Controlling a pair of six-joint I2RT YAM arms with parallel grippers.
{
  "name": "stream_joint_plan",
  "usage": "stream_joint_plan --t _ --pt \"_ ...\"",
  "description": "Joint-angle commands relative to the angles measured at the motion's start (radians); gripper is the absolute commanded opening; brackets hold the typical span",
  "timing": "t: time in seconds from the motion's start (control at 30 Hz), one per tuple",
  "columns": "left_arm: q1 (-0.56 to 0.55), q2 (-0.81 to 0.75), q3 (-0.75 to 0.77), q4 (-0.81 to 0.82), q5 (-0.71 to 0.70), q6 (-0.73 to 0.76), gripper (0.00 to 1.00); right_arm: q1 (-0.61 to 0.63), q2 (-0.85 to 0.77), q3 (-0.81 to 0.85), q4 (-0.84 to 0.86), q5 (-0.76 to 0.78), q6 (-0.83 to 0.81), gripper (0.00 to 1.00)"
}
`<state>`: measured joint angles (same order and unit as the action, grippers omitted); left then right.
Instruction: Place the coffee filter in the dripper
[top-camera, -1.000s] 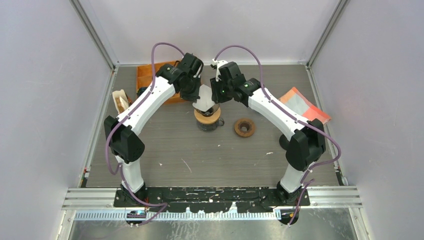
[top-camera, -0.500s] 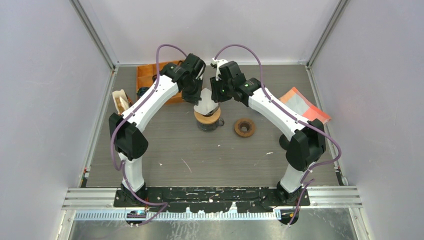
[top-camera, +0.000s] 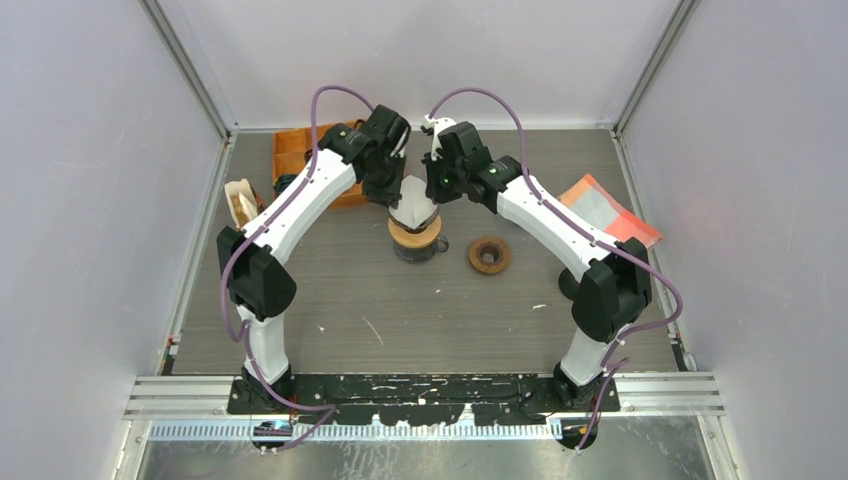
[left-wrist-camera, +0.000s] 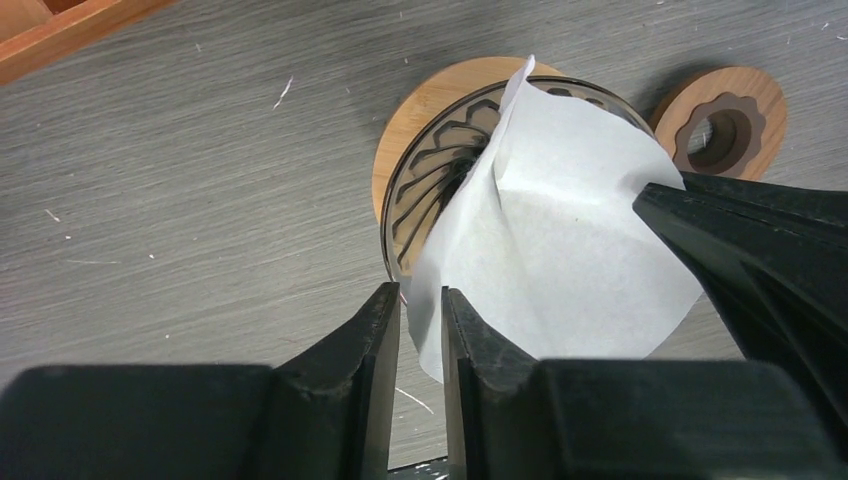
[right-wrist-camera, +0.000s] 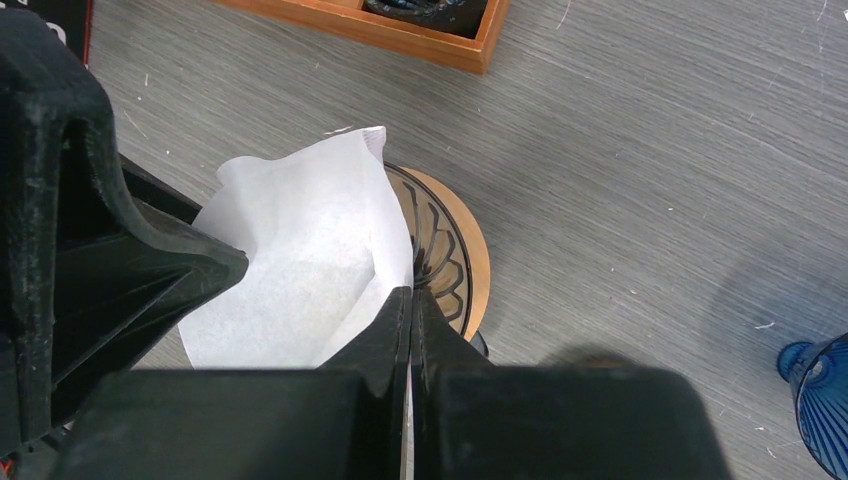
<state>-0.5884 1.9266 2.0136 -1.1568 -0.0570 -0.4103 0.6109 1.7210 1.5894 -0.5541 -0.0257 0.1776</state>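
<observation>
White coffee filter (left-wrist-camera: 560, 230) over dripper (left-wrist-camera: 440, 172), apparently in right gripper (right-wrist-camera: 411, 292).

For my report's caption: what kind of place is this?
Probably a robot test cell: plain pale walls, aluminium frame rails, left arm and right arm bolted to a grey table.

The coffee filter (left-wrist-camera: 560, 250) is plain white. The dripper (left-wrist-camera: 440, 175) has a dark cone ribbed in a swirl and a light tan wooden collar. Right of the dripper, the wooden ring (left-wrist-camera: 722, 125) is brown with a dark scalloped inner edge. The table (left-wrist-camera: 200, 180) is grey with fine wood-grain streaks. Behind and left of the dripper, the tray (right-wrist-camera: 400, 35) is orange-brown. The left gripper (left-wrist-camera: 420, 305) and right gripper (right-wrist-camera: 411, 300) are black.
</observation>
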Motion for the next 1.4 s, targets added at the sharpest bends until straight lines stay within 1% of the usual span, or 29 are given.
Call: stream_joint_plan --t 0.0,0.2,0.47,0.8,1.1,1.27,1.37 --pt "0.015 -0.050 0.027 0.022 -0.034 0.013 0.26 -0.005 -0.038 0.011 0.035 -0.008 -0.016 0.01" --pt "0.024 -0.064 -0.015 0.053 -0.040 0.007 0.39 -0.004 -0.032 0.004 0.033 -0.012 -0.018 0.01" --pt "0.027 -0.061 -0.074 0.074 -0.057 0.001 0.42 -0.004 -0.017 -0.012 0.031 -0.006 -0.016 0.01" --pt "0.027 -0.066 -0.128 0.106 -0.027 -0.007 0.43 -0.004 0.008 -0.024 0.031 -0.006 -0.011 0.02" --pt "0.028 -0.084 -0.141 0.113 -0.012 -0.004 0.44 -0.004 -0.035 -0.010 0.031 -0.010 -0.015 0.19" --pt "0.027 -0.099 -0.136 0.109 -0.011 -0.002 0.47 -0.004 -0.054 -0.005 0.031 0.012 -0.020 0.30" --pt "0.027 -0.118 -0.134 0.111 -0.011 -0.002 0.49 -0.005 -0.060 -0.008 0.031 0.028 -0.029 0.33"
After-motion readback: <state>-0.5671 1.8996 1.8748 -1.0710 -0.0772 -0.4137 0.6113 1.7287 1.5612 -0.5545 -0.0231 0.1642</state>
